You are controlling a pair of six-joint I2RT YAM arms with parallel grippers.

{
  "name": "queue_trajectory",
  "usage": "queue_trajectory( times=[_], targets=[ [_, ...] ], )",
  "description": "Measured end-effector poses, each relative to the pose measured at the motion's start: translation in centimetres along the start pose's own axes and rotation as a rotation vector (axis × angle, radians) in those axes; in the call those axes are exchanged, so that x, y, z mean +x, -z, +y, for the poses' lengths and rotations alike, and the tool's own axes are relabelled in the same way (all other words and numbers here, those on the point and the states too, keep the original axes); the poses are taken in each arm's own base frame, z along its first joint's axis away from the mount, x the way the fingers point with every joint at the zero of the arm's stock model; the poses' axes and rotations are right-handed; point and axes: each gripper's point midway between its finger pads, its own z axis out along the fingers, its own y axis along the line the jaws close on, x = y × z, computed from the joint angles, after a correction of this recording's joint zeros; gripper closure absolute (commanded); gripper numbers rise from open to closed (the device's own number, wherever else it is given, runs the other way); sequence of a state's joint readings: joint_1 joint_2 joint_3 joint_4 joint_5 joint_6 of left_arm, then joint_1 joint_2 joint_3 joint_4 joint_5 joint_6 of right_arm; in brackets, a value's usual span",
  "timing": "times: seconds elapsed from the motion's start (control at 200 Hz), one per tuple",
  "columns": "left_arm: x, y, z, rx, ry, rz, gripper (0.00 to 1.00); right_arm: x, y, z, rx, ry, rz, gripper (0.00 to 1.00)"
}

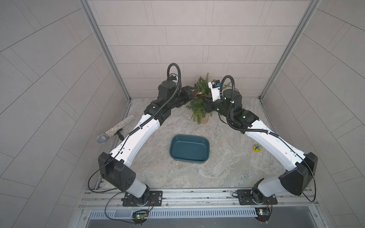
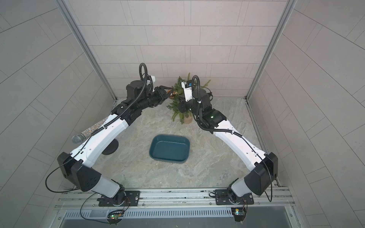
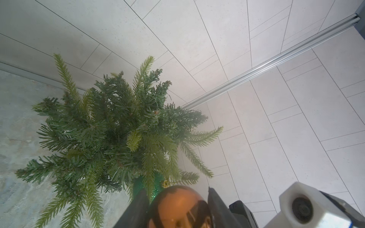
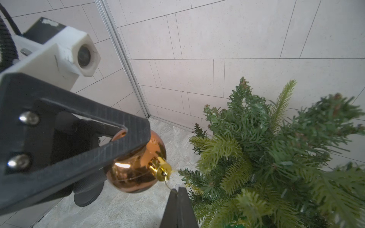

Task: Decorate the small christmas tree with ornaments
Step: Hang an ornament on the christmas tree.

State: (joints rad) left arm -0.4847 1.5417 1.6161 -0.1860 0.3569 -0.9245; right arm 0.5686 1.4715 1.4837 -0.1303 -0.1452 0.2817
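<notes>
The left claw [image 3: 178, 205] clamps the shiny copper-orange ball bauble [image 4: 136, 169]: likely light, slick, brittle. Just beyond that claw, the right claw [image 4: 177, 192] pinches the thin gold wire loop [image 4: 167, 183], the surer hold.

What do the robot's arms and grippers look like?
The left arm and right arm have white shells with black joints. Black ribbed cables loop along each. The left gripper and right gripper have black tapering fingers, with white camera housings behind them.

copper bauble [image 4: 136, 167] beside small green tree [image 4: 266, 154]
</notes>
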Motion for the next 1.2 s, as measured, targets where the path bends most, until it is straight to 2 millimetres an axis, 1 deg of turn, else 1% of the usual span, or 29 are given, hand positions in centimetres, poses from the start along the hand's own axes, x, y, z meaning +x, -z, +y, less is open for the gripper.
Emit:
queue_trajectory(
  times=[0.315, 0.56, 0.831, 1.196],
  targets=[
    [-0.1, 0.0, 1.1, -0.050, -0.012, -0.014, 0.70, 0.0, 0.1, -1.1, 0.012, -0.028, -0.007, 1.00],
    [0.1, 0.1, 1.6, -0.075, -0.011, -0.008, 0.70, -0.4, 0.1, -1.3, -0.005, -0.056, -0.018, 1.00],
    [-0.1, 0.0, 2.0, -0.086, -0.008, -0.016, 0.70, -0.7, 0.2, -1.8, -0.002, -0.077, -0.026, 1.00],
    [-0.4, 0.0, 2.5, -0.096, 0.005, -0.027, 0.70, -0.7, 0.2, -1.6, -0.013, -0.080, -0.023, 1.00]
  ],
)
